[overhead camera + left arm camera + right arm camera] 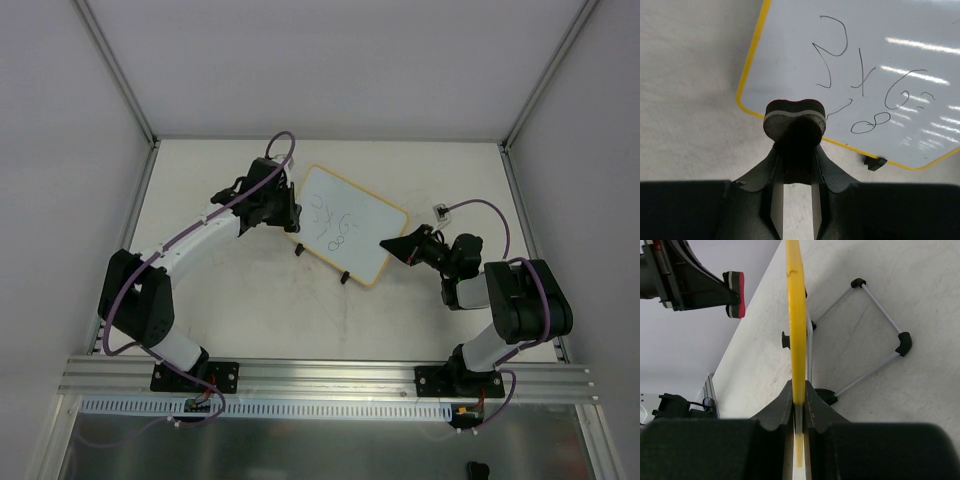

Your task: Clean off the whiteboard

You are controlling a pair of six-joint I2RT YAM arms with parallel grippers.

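The whiteboard [350, 232] has a yellow frame and stands tilted on the table, with dark scribbles [865, 87] on its face. My left gripper [286, 214] is at the board's left edge, shut on a small eraser [794, 118] with black, white and red layers. The eraser sits at the board's lower left corner in the left wrist view; I cannot tell whether it touches. My right gripper [393, 244] is shut on the board's right edge [796, 315], which runs between the fingers. The eraser also shows in the right wrist view [735, 294], off the board's face.
The board's wire stand with black feet [903, 342] rests on the table behind it. A black foot [874, 163] shows at the front edge. A small white connector [440, 210] sits on my right wrist. Enclosure walls and aluminium rails [300, 375] surround the table.
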